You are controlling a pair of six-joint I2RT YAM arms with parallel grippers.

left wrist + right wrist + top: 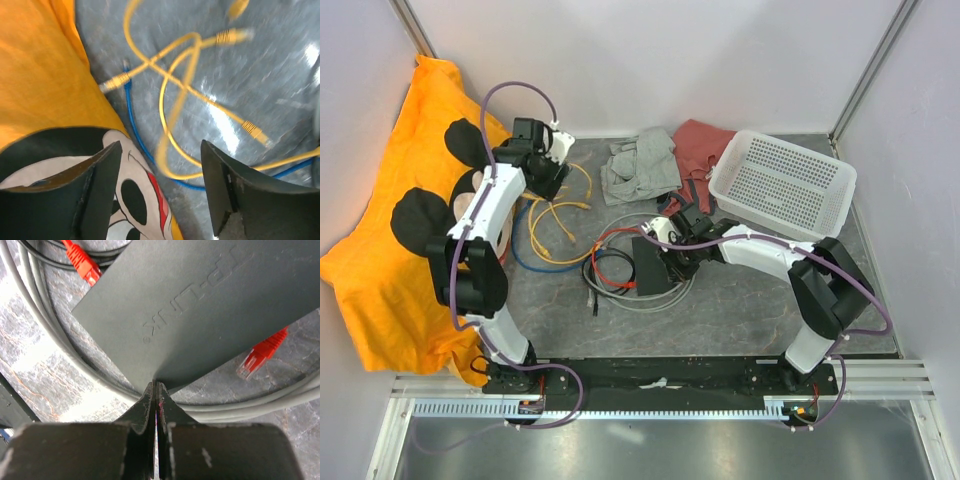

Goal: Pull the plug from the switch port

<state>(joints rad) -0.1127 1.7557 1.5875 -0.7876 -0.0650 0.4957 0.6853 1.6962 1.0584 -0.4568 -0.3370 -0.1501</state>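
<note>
The matte-black switch box lies flat mid-table; its embossed top fills the right wrist view. Its sockets are hidden. My right gripper is shut, its tips touching the box's near corner; it also shows in the top view. One red plug lies loose on the table just right of the box. Another red plug lies by the box's far left edge; I cannot tell if it is in a socket. My left gripper is open and empty, well left of the box.
Grey cable loops run round the box. Yellow cables and a blue cable lie under my left gripper, beside an orange printed cloth. A white basket and crumpled clothes sit at the back.
</note>
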